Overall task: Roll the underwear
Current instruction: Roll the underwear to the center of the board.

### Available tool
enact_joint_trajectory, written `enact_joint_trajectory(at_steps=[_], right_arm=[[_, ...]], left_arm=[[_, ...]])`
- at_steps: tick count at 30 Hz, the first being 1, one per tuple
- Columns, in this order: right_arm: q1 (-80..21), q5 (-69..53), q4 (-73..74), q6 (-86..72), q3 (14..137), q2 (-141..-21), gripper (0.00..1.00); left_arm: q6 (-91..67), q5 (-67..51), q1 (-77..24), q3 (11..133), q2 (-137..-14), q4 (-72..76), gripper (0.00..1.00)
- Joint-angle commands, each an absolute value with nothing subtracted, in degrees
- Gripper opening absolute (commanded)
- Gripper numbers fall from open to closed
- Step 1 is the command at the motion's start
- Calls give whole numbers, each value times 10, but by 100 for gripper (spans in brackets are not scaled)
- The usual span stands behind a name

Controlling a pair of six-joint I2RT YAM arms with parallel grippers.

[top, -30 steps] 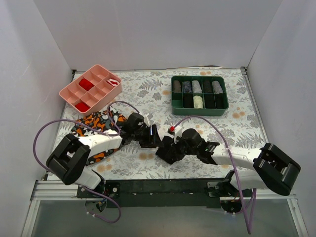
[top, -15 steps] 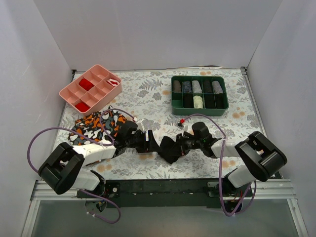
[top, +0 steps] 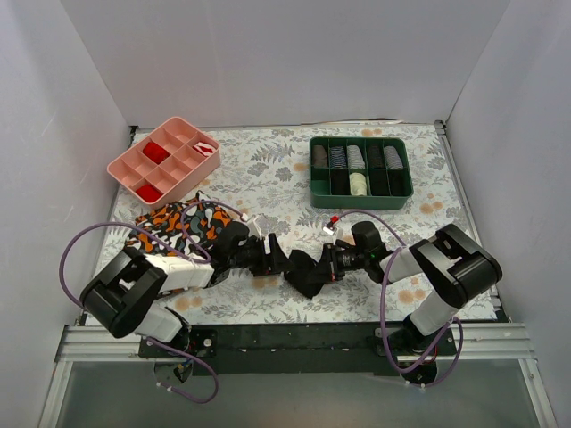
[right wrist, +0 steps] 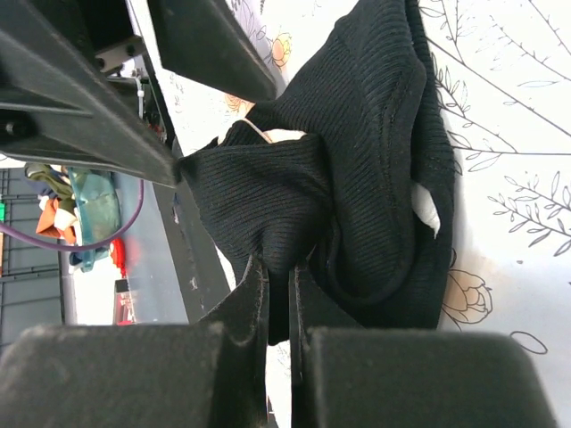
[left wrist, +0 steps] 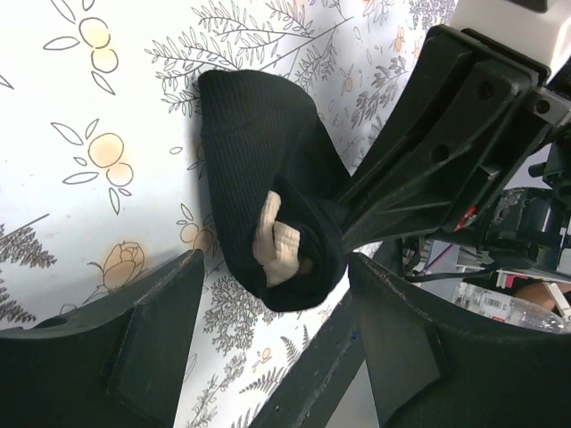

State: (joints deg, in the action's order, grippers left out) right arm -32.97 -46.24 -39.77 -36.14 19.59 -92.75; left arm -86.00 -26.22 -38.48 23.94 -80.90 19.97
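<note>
The underwear (top: 307,271) is a bunched black bundle on the floral table, between the two grippers. In the left wrist view the underwear (left wrist: 259,160) shows a scrap of cream waistband (left wrist: 277,247) at its near end. My left gripper (left wrist: 275,272) is open, its fingers wide apart on either side of that end, not closed on it. It also shows in the top view (top: 278,259). My right gripper (right wrist: 278,278) is shut on a fold of the black fabric (right wrist: 357,178) and holds it from the right side (top: 327,264). The rest of the waistband is hidden in the folds.
The orange, black and white patterned cloth (top: 174,227) lies under the left arm. A pink compartment tray (top: 134,169) stands at the back left, a green compartment tray (top: 359,203) at the back right. The black base rail (top: 294,339) runs along the near table edge.
My right arm has swung its elbow back and to the left, and its gripper has kept the bundle in about the same place. My left gripper has settled lower next to the bundle.
</note>
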Motion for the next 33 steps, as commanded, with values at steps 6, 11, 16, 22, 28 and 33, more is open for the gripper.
enact_joint_trajectory(at_steps=[6, 11, 16, 22, 28, 33], right_arm=[[-328, -433, -350, -368, 178, -945, 1], [-327, -431, -358, -379, 178, -946, 1], [-327, -433, -366, -386, 178, -948, 1], [-327, -440, -378, -395, 174, -952, 1], [-327, -451, -398, -404, 171, -954, 1], [-327, -461, -379, -382, 172, -934, 7]], left_arm=[[-891, -258, -394, 202, -802, 264, 64], [-904, -244, -398, 192, -789, 283, 64], [-923, -233, -410, 191, -799, 317, 64], [-927, -219, -433, 202, -842, 336, 58], [-935, -189, -444, 203, -863, 334, 37], [-926, -167, -446, 228, -861, 277, 12]])
